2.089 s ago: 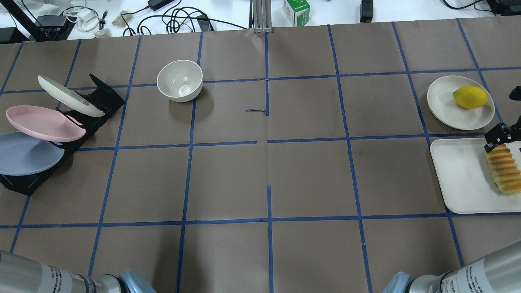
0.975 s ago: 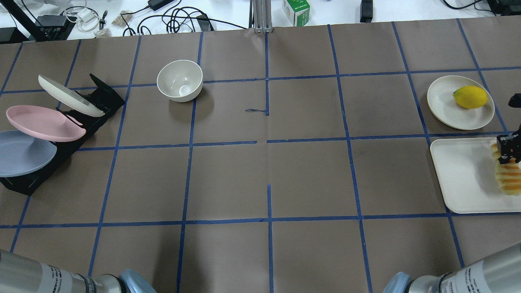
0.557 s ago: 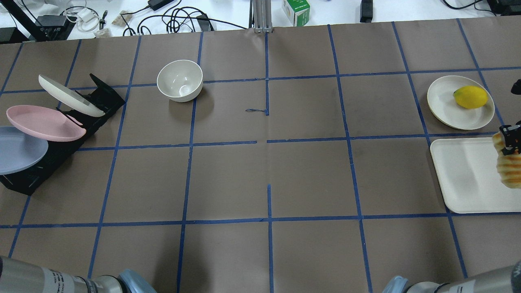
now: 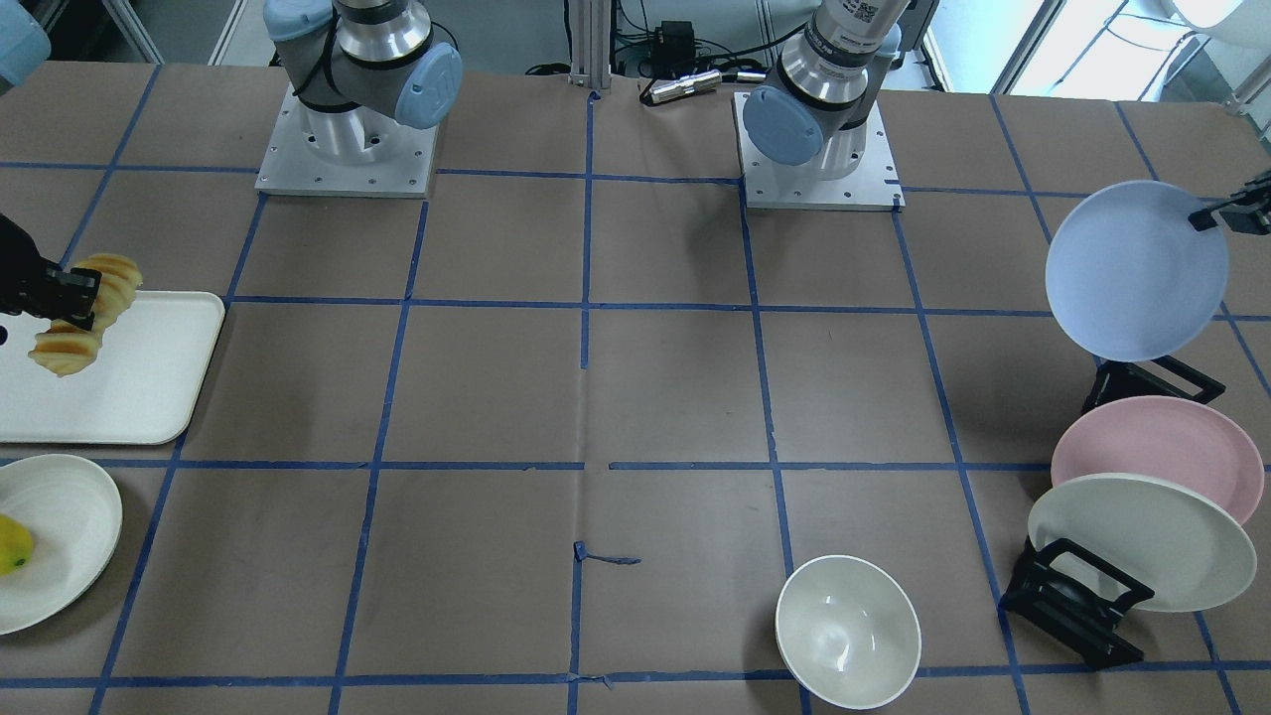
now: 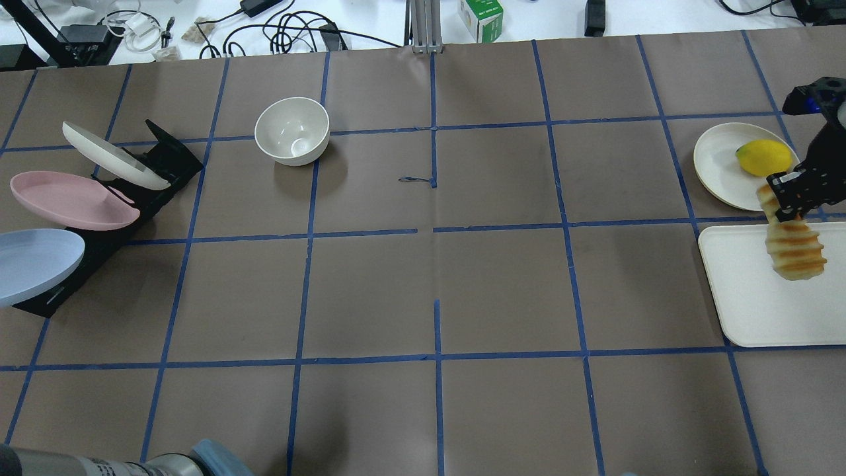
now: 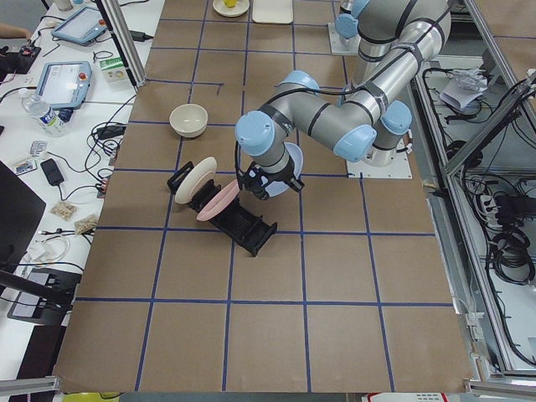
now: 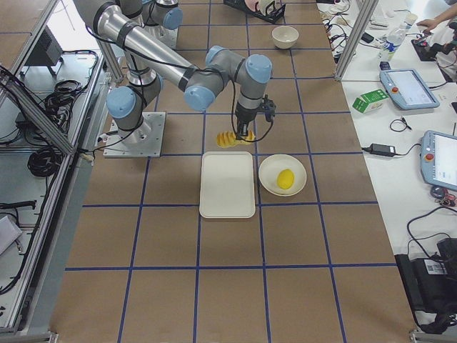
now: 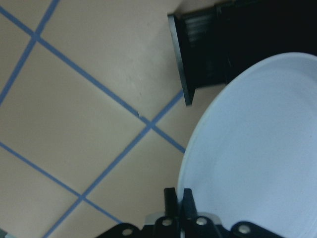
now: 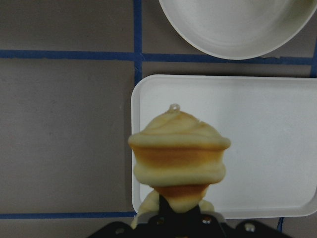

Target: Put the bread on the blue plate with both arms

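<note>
Two loads are lifted: the right jaws clamp the bread [image 5: 793, 248] around its middle over the white tray [image 5: 740, 297] at the desk's right edge; the left jaws pinch the tilted blue plate [image 4: 1137, 273] by its rim above the black rack [image 5: 112, 244] at the left edge. The bowl [image 5: 291, 130] stands well apart, toward the far edge.

— Site type?
— Robotics lab. Front-facing view: left arm [image 4: 824, 89], right arm [image 4: 367, 55] bolted to base plates [image 4: 288, 179] at 12 o'clock on a tabletop [image 4: 655, 387] gridded in blue tape [image 4: 496, 303]. White bench [image 7: 407, 182] alongside carries teach pendants [image 7: 403, 87], cables [image 5: 291, 30]; aluminium framing [image 7: 351, 39].
</note>
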{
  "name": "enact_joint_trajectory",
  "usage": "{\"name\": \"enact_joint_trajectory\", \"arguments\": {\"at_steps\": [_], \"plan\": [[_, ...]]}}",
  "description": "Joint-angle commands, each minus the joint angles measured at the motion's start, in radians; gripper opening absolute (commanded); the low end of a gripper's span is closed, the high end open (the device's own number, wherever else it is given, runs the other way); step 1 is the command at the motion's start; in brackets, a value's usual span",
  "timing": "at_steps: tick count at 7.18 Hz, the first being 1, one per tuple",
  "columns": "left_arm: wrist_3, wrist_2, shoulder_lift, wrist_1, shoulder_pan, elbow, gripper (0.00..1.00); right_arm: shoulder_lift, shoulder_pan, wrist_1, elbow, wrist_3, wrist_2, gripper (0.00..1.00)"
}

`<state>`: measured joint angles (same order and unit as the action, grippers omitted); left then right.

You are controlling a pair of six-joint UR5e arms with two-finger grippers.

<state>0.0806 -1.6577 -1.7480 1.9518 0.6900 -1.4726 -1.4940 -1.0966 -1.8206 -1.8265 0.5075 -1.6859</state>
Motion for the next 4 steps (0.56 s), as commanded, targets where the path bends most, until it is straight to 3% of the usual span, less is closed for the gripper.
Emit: {"name": "enact_joint_trajectory", "arguments": {"at_steps": [1,3,4], "plan": [[-0.146,0.212,0.056,0.194,0.079,-0.069,0.0,-0.037,-0.096,0.029,0.001,-0.09,0.026,0.0],[-0.317,0.39,0.138,0.164,0.291,-0.143,0.0,-0.064,-0.21,0.084,0.001,-0.247,0.087,0.0],[-0.402,0.427,0.159,0.06,0.419,-0.147,0.0,-0.077,-0.271,0.084,0.001,-0.311,0.091,0.0]]}}
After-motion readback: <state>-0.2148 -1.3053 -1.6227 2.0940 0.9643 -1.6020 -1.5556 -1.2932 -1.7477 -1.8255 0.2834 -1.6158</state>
